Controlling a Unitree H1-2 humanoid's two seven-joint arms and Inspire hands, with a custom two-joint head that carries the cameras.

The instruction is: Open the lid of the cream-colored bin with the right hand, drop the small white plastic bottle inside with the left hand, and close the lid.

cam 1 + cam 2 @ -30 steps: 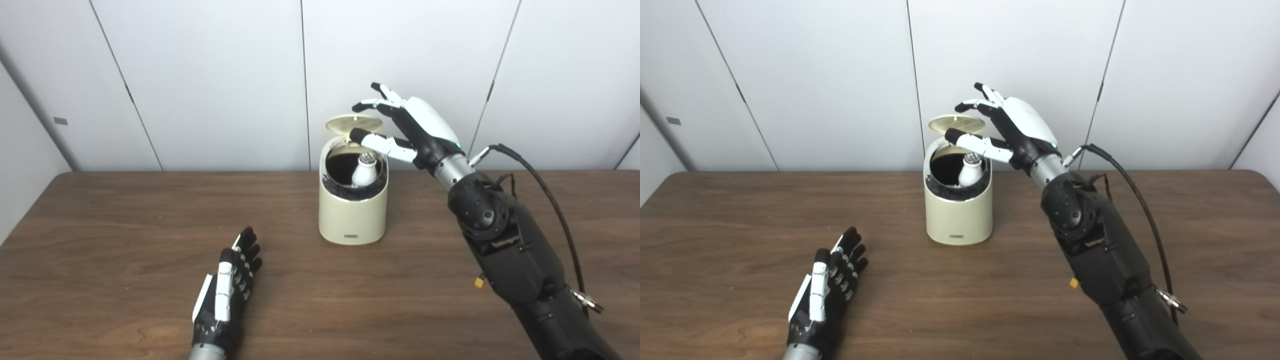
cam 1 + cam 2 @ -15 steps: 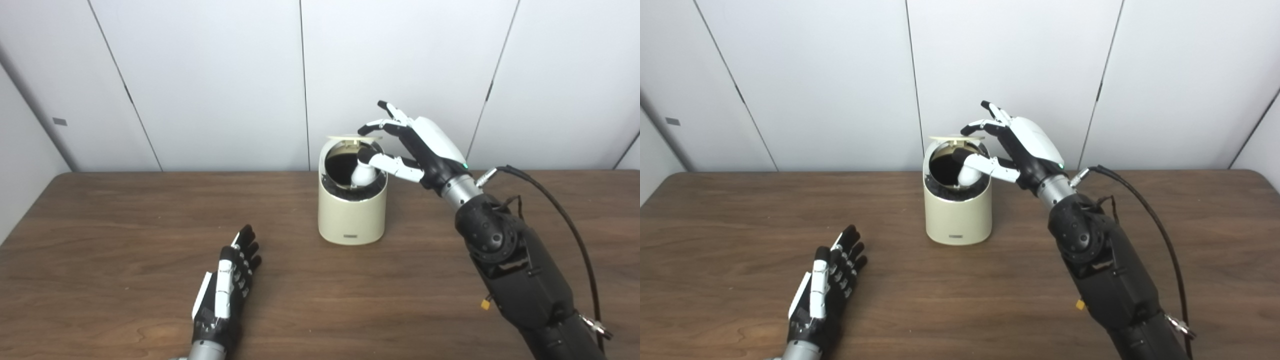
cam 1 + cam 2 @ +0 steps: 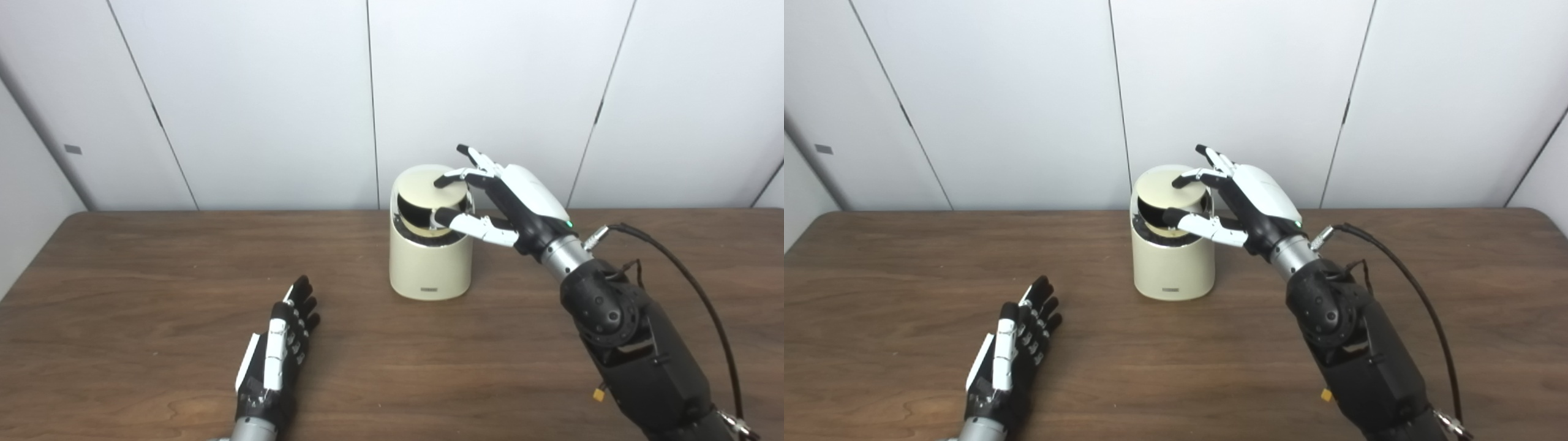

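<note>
The cream-colored bin (image 3: 429,263) stands on the wooden table (image 3: 153,275) near the back middle. Its round lid (image 3: 425,188) is tilted low over the opening, with a dark gap left at the front left. My right hand (image 3: 514,202) is over the bin's right side, fingers spread, fingertips (image 3: 442,181) resting on the lid top and the thumb at the front rim. The small white bottle is hidden inside the bin. My left hand (image 3: 278,355) is held open above the table, front left, holding nothing.
A white panelled wall (image 3: 245,92) stands right behind the table's back edge. A black cable (image 3: 692,275) loops from my right forearm over the table's right side.
My right hand has come down and pushed the lid from upright to almost shut. The bottle inside has gone out of sight. The left hand has not moved.
</note>
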